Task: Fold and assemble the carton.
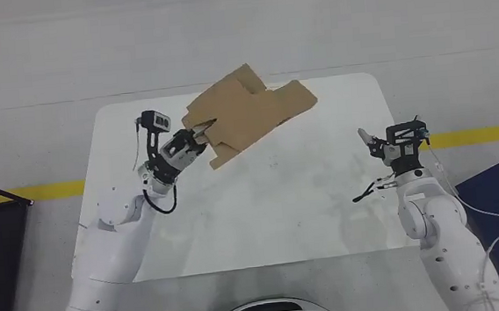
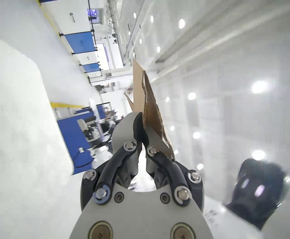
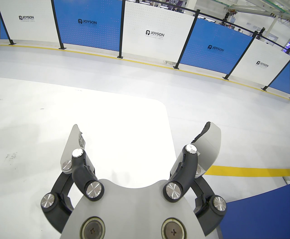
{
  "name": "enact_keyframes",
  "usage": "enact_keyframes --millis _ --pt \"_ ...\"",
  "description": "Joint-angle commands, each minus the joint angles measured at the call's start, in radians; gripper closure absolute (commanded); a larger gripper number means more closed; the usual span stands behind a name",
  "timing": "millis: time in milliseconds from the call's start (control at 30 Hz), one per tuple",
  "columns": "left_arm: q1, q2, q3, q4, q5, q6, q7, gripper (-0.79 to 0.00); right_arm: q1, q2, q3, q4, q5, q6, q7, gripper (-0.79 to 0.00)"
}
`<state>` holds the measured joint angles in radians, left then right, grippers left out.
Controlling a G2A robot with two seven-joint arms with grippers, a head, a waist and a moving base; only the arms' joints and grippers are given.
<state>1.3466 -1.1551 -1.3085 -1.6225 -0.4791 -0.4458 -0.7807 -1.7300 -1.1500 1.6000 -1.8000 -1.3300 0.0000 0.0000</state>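
A flat brown cardboard carton (image 1: 248, 113) is held up above the far side of the white table (image 1: 263, 216), tilted, with its flaps spread. My left gripper (image 1: 200, 140) is shut on the carton's near-left edge. In the left wrist view the carton (image 2: 149, 106) shows edge-on, pinched between the two fingers of the left gripper (image 2: 141, 126). My right gripper (image 1: 374, 139) stands open above the table's right edge, well apart from the carton. The right wrist view shows the right gripper (image 3: 145, 129) spread wide with nothing between its fingers.
Blue and white barrier panels (image 3: 158, 34) and a yellow floor line (image 3: 247, 170) lie beyond the table. The table's rounded far-right corner (image 3: 163, 106) is just ahead of the right gripper. A dark cable (image 1: 371, 190) hangs by the right arm.
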Motion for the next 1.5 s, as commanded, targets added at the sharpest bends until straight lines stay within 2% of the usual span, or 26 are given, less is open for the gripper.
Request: enact_keyframes --millis 0,167,800,867,1033,1233,1400,1467 --pt "-0.022 0.002 -0.006 0.043 0.132 -0.175 -0.042 0.000 0.000 0.000 0.000 0.000 0.000 0.000 0.000 -0.785" --pt "-0.054 0.000 -0.025 0.107 0.102 -0.375 -0.028 0.000 0.000 0.000 0.000 0.000 0.000 0.000 0.000 -0.785" --pt "-0.054 0.000 -0.025 0.107 0.102 -0.375 -0.028 0.000 0.000 0.000 0.000 0.000 0.000 0.000 0.000 -0.785" --pt "-0.061 0.003 -0.042 0.111 0.161 -0.377 -0.013 0.000 0.000 0.000 0.000 0.000 0.000 0.000 0.000 -0.785" --pt "-0.111 -0.004 -0.052 0.159 0.429 -0.454 0.106 0.000 0.142 -0.021 -0.061 0.120 0.360 -0.147 -0.069 -0.785" --pt "-0.193 -0.029 0.000 0.244 0.666 -0.488 0.294 0.000 0.285 -0.056 -0.191 0.276 0.876 -0.439 -0.057 -0.785" --pt "-0.223 -0.050 0.038 0.277 0.707 -0.451 0.454 0.000 0.341 -0.082 -0.297 0.365 1.169 -0.522 0.020 -0.785" --pt "-0.229 -0.057 0.059 0.281 0.703 -0.428 0.483 0.000 0.349 -0.090 -0.323 0.383 1.292 -0.557 0.064 -0.714"
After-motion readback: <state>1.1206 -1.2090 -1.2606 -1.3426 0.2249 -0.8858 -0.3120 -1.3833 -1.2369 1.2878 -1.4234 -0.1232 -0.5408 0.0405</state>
